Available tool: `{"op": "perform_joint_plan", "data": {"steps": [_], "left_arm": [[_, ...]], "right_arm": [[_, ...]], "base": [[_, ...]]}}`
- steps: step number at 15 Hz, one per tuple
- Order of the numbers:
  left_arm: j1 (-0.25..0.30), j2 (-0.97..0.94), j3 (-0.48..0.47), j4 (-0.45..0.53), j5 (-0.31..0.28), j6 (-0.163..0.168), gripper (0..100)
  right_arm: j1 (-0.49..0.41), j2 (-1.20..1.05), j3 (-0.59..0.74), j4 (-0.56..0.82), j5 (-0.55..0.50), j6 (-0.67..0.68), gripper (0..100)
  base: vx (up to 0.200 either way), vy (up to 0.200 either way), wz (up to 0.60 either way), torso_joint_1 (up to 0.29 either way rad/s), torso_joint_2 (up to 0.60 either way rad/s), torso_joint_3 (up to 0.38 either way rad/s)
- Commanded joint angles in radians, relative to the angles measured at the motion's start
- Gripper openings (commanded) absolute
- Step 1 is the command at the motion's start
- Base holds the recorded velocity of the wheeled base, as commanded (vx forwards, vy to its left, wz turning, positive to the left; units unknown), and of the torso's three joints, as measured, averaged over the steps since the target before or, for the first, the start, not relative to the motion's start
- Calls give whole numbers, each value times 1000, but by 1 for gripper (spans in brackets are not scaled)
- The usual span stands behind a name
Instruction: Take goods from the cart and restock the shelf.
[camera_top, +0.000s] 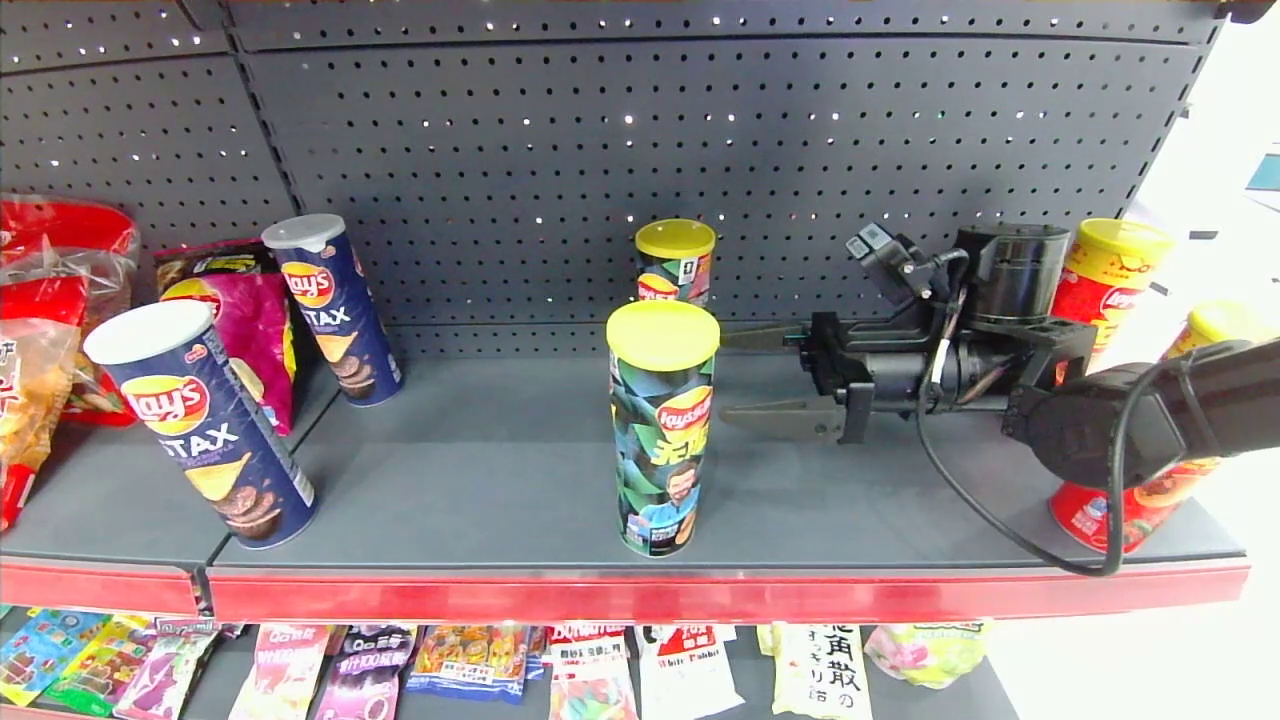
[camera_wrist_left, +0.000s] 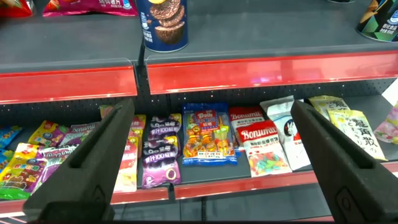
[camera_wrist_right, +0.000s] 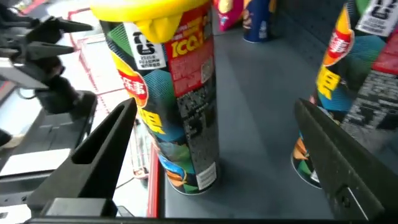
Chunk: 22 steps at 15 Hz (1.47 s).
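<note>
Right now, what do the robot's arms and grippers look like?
The right arm is matte black, with a glossy black cylindrical housing at the wrist, a small camera module and a black cable looping beneath. The right gripper has two flat, tapered dark grey fingers. The left gripper has two broad black wedge-shaped fingers.

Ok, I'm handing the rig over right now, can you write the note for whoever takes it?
Right tool: open, empty, level with the front green can, just beside it, apparently clear of it.
Left tool: open, empty, facing the snack bags on the lower shelf.
Done: front green can stands upright near the shelf edge, a second green can behind it.
Left: probably move the right gripper in around the front green can and close on it.
</note>
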Motion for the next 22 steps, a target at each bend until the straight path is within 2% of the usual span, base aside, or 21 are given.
{"op": "perform_joint_plan", "data": {"steps": [1,7,22], "left_arm": [[0,2,0,0,0,0,100],[0,2,0,0,0,0,100],[0,2,0,0,0,0,100]], "right_arm": [[1,17,-21,-1,25,0,100],[23,54,-67,3,73,0,100],[84,73,-110,-1,90,1,100]], "base": [[0,0,0,0,0,0],[0,0,0,0,0,0],[0,0,0,0,0,0]]}}
